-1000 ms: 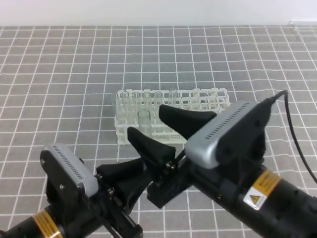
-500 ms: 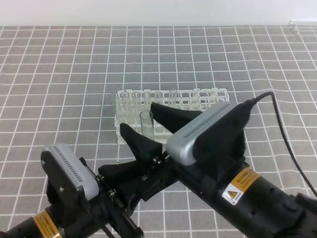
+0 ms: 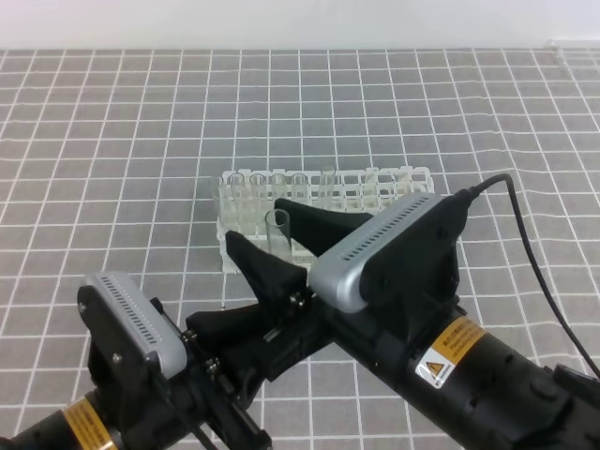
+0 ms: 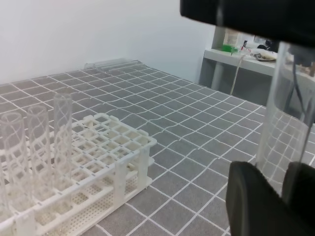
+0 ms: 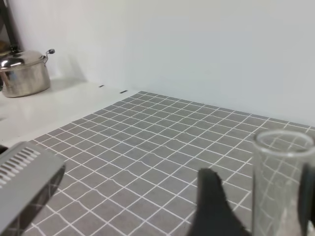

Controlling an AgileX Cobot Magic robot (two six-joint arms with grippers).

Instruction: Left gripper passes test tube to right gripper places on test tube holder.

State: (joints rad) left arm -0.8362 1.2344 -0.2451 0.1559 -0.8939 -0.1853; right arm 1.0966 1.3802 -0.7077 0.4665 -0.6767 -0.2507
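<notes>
The test tube (image 3: 276,228) stands upright in the air in front of the test tube holder (image 3: 232,246), a white two-tier rack. My left gripper (image 3: 253,328) is shut on the tube's lower part; in the left wrist view its black fingers (image 4: 256,201) pinch the glass (image 4: 283,113). From the right, my right gripper (image 3: 262,225) reaches in and stands open, one finger on each side of the tube's top. The right wrist view shows a gap between its left finger (image 5: 211,206) and the tube (image 5: 283,182).
Several other clear tubes (image 3: 248,192) stand in the rack's left holes (image 4: 34,147). More glassware lies at the table's far right corner (image 3: 570,52). A steel pot (image 5: 22,73) sits on a white counter beyond the checked mat.
My right gripper has moved left, bringing its open fingers around the tube's top. The left gripper and the tube have stayed put.
</notes>
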